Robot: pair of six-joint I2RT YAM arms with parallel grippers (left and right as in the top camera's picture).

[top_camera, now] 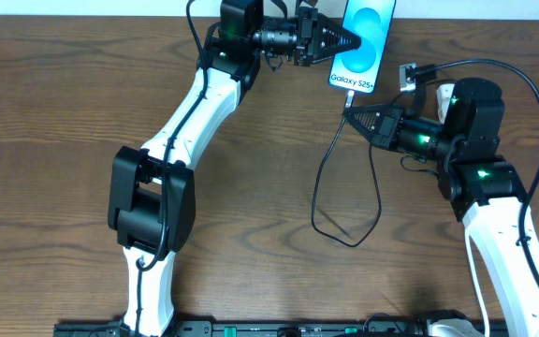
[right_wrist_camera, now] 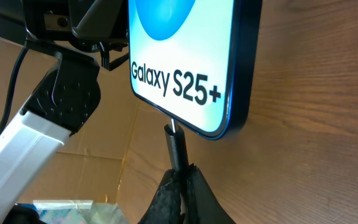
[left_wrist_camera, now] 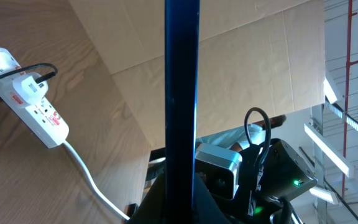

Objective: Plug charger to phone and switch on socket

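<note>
Underneath, a wooden table. At ten o'clock in the left wrist view, a white power strip, flat on the wood. At one o'clock overhead, the phone, screen up, clamped along one long edge by the closed left gripper. Below it, toward six o'clock, a loop of black cable. At the phone's bottom edge, the connector, pinched from three o'clock by the clenched right gripper, metal tip touching that edge.

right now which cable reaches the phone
The thin black charger cable: its tip meets the phone's bottom edge. The thicker white lead only trails from the power strip.
</note>
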